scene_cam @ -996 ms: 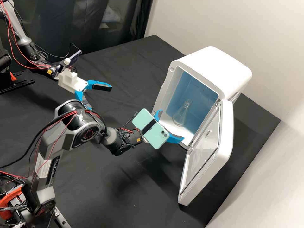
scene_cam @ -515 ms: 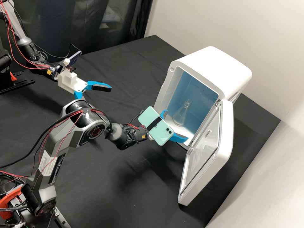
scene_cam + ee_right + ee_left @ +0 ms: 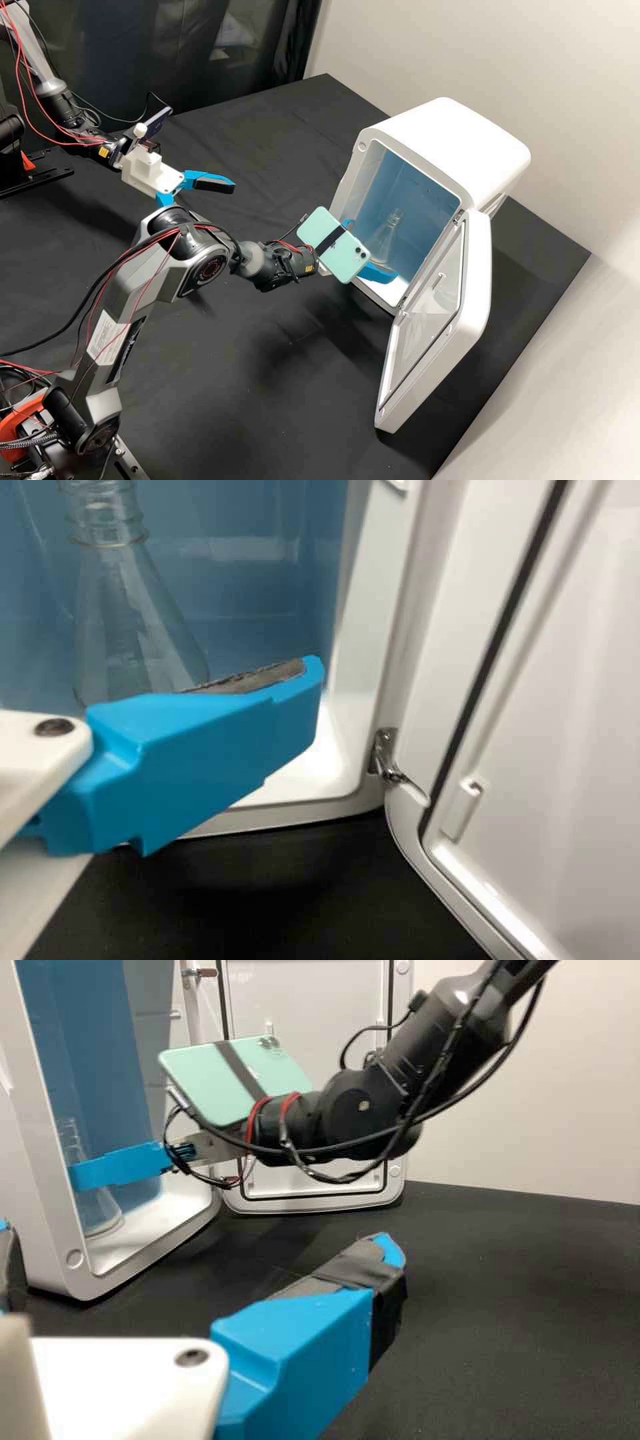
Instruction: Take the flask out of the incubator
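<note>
Right gripper point(image 3: 373, 250) at the incubator point(image 3: 440, 140) mouth, jaws spread, flask point(image 3: 130, 610) not yet held.
The clear flask stands upright on the incubator floor: likely light, stiff, slick, breakable; best pinched gently at its narrow neck. Farther off, the left gripper point(image 3: 200, 197) hovers, jaws parted.

We note: dark grey jointed arms point(image 3: 153, 287), red and black cables point(image 3: 117, 267) along links, mint-green phone point(image 3: 333, 244) strapped at wrist, white housing point(image 3: 150, 170), blue fingers point(image 3: 300, 1360) black-padded, dark screw point(image 3: 53, 726).

White incubator point(image 3: 453, 140), pale blue inside, clear flask point(image 3: 389, 233), black bench point(image 3: 267, 373)
</note>
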Tool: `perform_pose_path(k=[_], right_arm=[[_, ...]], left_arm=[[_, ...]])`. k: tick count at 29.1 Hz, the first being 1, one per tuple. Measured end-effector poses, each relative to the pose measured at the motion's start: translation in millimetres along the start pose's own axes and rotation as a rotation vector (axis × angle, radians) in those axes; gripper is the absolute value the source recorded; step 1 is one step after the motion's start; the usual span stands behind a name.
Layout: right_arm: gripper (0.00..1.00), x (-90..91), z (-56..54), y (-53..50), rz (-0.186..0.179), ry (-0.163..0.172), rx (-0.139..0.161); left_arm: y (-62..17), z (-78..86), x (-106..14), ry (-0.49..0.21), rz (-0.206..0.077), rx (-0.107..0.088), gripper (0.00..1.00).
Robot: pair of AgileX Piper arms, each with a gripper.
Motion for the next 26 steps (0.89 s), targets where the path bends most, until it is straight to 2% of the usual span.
perform_pose_path(k=[4,8,12,17,22,26], right_arm=[[1.0,8.7,-3.3,-1.4,-0.011,-0.018,-0.007],[1.0,19.6,-6.8,0.2,-0.001,-0.027,-0.011],[1.0,27.0,-8.1,-0.6,-0.014,-0.045,-0.007],[1.0,31.8,-16.4,6.7,0.009,-0.036,0.006],[1.0,37.5,-22.2,10.6,0.027,-0.021,0.001],[1.0,44.2,-24.1,9.0,-0.002,-0.036,0.011]], left_arm=[[0.0,0.0,0.0,0.0,0.0,0.0,1.0],[-0.4,1.7,0.1,-0.006,-0.001,0.001,1.0],[-0.8,3.1,0.2,-0.011,-0.003,0.001,1.0],[-0.8,3.1,0.2,-0.011,-0.003,0.001,1.0],[-0.8,3.1,0.2,-0.011,-0.003,0.001,1.0],[-0.8,3.1,0.2,-0.011,-0.003,0.001,1.0]])
